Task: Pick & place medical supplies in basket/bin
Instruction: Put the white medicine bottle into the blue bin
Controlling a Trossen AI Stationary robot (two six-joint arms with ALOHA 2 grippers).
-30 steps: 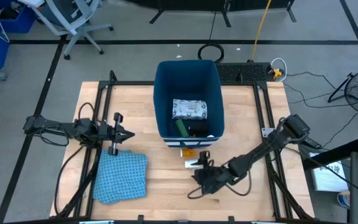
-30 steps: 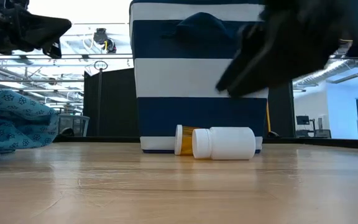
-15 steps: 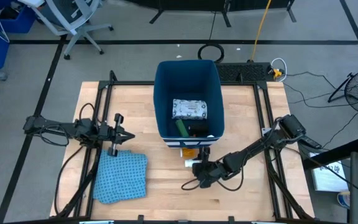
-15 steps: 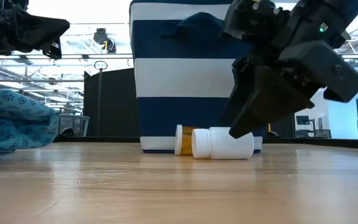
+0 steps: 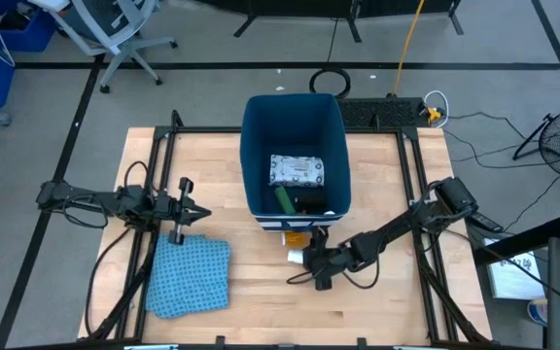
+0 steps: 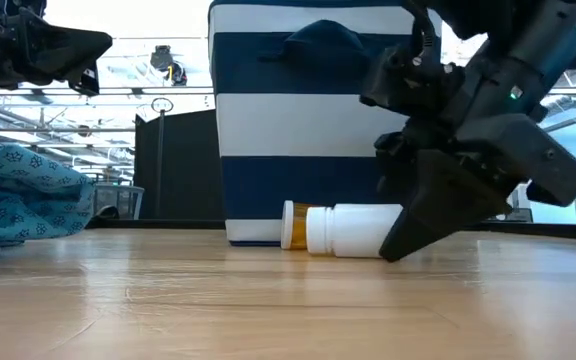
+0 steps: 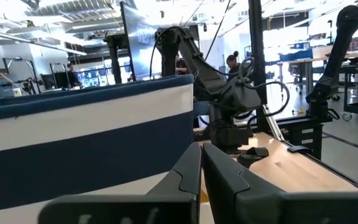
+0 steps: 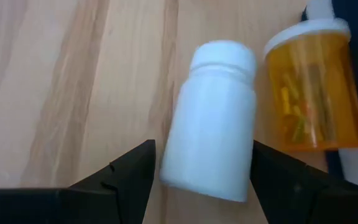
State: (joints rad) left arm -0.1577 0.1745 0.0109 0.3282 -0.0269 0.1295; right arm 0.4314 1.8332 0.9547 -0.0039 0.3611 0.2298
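A white capped bottle (image 5: 297,257) (image 8: 210,124) lies on its side on the table, just in front of the dark-blue bin (image 5: 257,146) (image 6: 268,110). An orange vial (image 8: 312,93) (image 6: 295,225) lies beside it, against the bin's base. Inside the bin are a white green-printed packet (image 5: 297,171), a green block (image 5: 285,199) and a black block (image 5: 309,202). My right gripper (image 5: 309,260) (image 8: 202,146) is open and low at the table, with its fingers on either side of the bottle's base end. My left gripper (image 5: 200,210) (image 7: 201,158) is shut and hovers at the table's left. My right gripper has one finger (image 8: 129,171) on each side of the white bottle's base end (image 8: 207,177), coming slanting down from the table's right. The bottle lies flat on the table. Whether the fingers touch it, I cannot tell.
A blue patterned cloth (image 5: 191,277) (image 6: 23,195) lies crumpled at the near left. Black frame rails (image 5: 163,175) run along the table's sides. Bare wood lies in front of the bottle. A person (image 7: 234,62) shows far off in the room.
My right gripper has moved toward the far edge and down, from above the table to the white bottle. Its open fingers now stand astride the bottle's base end.
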